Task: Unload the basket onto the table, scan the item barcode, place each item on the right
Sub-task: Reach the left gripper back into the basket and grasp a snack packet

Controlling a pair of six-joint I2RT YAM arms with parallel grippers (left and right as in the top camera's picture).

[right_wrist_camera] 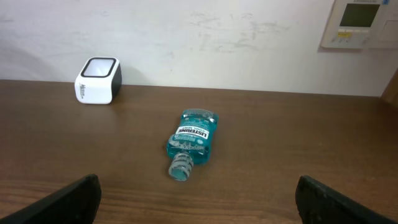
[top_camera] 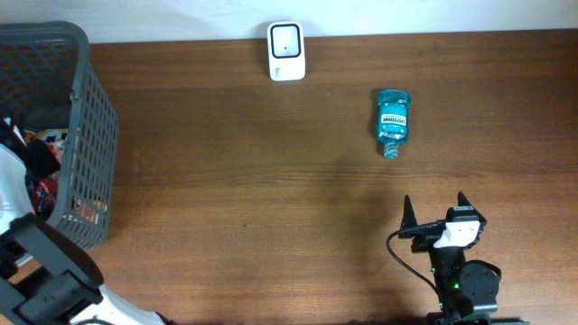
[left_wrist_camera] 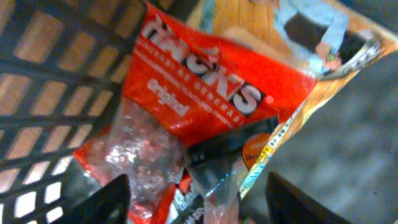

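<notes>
My left gripper (left_wrist_camera: 199,204) is down inside the grey basket (top_camera: 94,135), its jaws standing apart over a red snack bag (left_wrist_camera: 205,87). Crinkled clear and dark wrapping (left_wrist_camera: 214,165) lies between the fingers, and a gap shows beside the right finger (left_wrist_camera: 295,202). In the overhead view this gripper is partly visible at the left edge. The white barcode scanner (top_camera: 287,51) stands at the table's back edge. A blue mouthwash bottle (top_camera: 392,120) lies on its side with its cap toward the front. My right gripper (top_camera: 434,206) rests open near the front right, empty, a good way short of the bottle (right_wrist_camera: 191,138).
The basket's lattice wall (left_wrist_camera: 56,81) rises close on the left of the left gripper. A yellow printed packet (left_wrist_camera: 311,37) lies beyond the red bag. From the right wrist, the scanner (right_wrist_camera: 97,80) stands far left against the white wall.
</notes>
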